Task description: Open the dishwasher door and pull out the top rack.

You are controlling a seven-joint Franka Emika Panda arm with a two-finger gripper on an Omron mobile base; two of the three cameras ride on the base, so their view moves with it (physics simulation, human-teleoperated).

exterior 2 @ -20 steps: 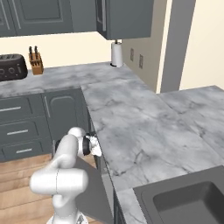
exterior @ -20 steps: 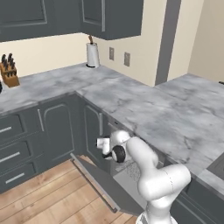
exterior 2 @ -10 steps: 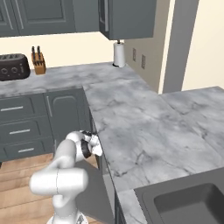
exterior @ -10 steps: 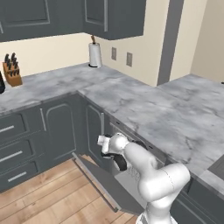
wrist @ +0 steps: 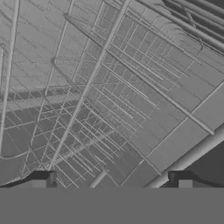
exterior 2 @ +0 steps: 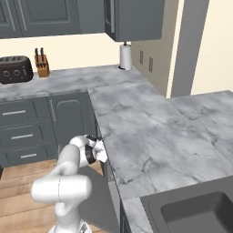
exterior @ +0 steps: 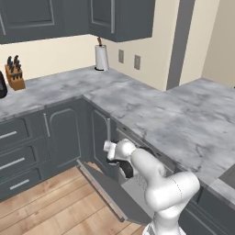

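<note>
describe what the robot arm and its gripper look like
The arm is glossy white with rounded, tube-like segments and dark grey to black bands at the joints. No cables or markings show. The gripper has two small dark, blocky finger tips, seen in the hand view.

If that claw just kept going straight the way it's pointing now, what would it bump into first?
Most likely the light grey wire-grid top rack of the dishwasher: the open two-finger gripper looks straight onto its mesh. How far off the wires are is hard to judge.
</note>
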